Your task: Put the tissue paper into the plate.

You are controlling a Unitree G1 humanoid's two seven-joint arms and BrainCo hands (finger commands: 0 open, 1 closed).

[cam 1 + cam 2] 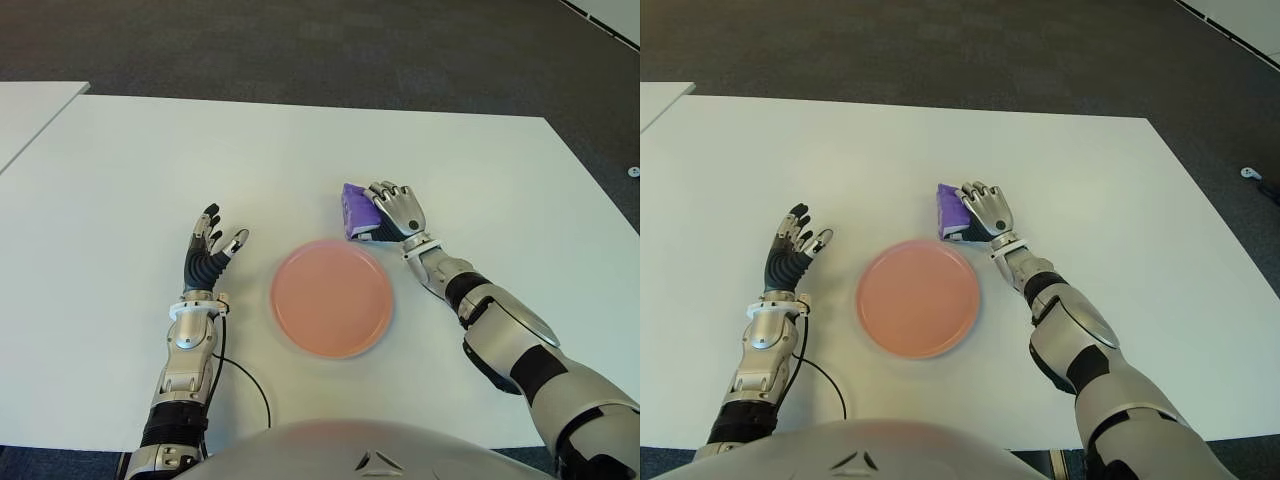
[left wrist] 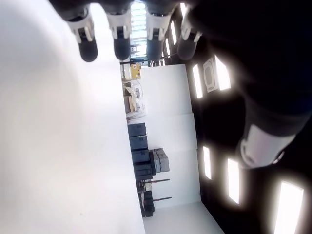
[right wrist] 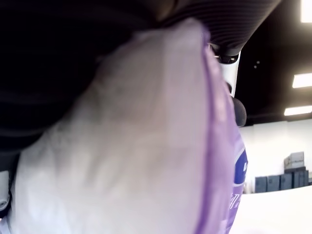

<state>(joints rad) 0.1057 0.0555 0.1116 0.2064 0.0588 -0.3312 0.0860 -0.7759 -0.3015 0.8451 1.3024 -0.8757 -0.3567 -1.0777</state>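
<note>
A purple and white tissue pack (image 1: pixel 356 211) stands on the white table (image 1: pixel 300 150), just beyond the far right rim of the pink plate (image 1: pixel 331 298). My right hand (image 1: pixel 392 212) is curled around the pack's right side, and in the right wrist view the pack (image 3: pixel 146 146) fills the palm. The plate holds nothing. My left hand (image 1: pixel 210 246) shows to the left of the plate, fingers spread (image 2: pixel 122 39) and holding nothing.
A black cable (image 1: pixel 245 380) runs from my left wrist toward the table's near edge. A second white table (image 1: pixel 30 110) stands at the far left. Dark carpet (image 1: pixel 300 50) lies beyond the far edge.
</note>
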